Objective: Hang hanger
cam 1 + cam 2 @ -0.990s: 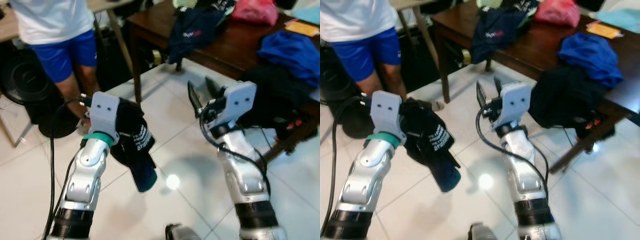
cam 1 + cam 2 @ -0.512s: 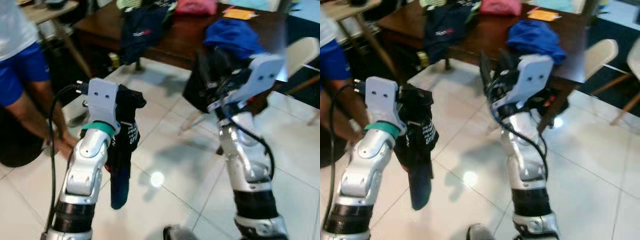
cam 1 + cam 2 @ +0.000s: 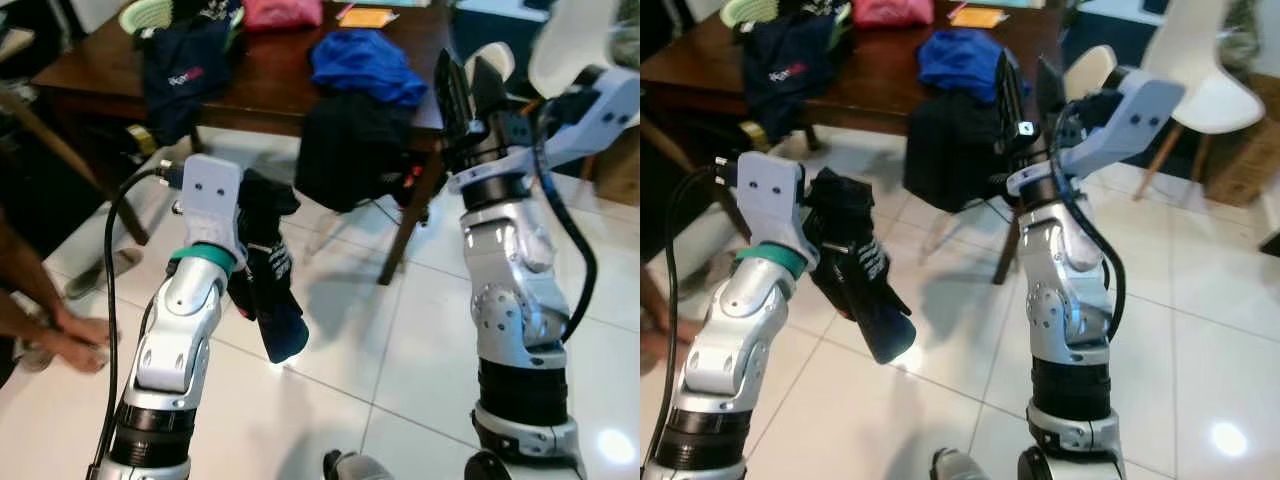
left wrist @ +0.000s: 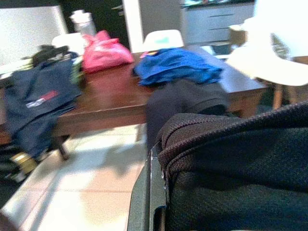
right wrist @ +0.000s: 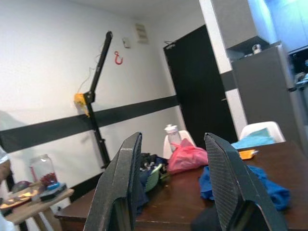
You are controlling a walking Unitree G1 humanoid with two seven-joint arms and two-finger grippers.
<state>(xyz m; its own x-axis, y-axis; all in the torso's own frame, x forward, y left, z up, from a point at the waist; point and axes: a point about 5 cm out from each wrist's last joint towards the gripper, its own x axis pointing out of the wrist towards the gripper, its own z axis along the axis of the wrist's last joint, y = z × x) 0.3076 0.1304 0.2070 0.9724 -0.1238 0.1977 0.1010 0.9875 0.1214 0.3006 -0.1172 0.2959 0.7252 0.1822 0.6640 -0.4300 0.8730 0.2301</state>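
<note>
1. Far left, low: a person's bare legs and feet on the tiled floor [image 3: 400,330]. Keep the robot clear of it.
2. Your left gripper [image 3: 250,215] sits at chest height, clamped on a dark garment [image 3: 268,290] w/ white print; the cloth drapes down off the gripper and ends in a dark-blue fold. Left wrist view shows black fabric [image 4: 231,178] bunched right against the gripper. You can't make out the hanger itself, probably buried in the cloth, so treat the bundle as the task item.
3. Bundle hangs free, well above the floor, touching nothing else. It looks carried high like that so it doesn't drag while walking.
4. Centre: dark wood counter [image 3: 270,85] w/ a navy garment [image 3: 180,70] over its left edge, pink bag [image 3: 283,12] at the back, blue cloth [image 3: 365,65] on top and black cloth [image 3: 350,150] draped down the front.
5. Right: your right gripper [image 3: 1025,85] is raised, fingers wide apart, holding nothing, prob. kept ready to steady the hook.
6. Far right: white chair [image 3: 1200,95] beside the counter.
7. No rail or rod seen yet; judged stage: transit, hang not yet done.
</note>
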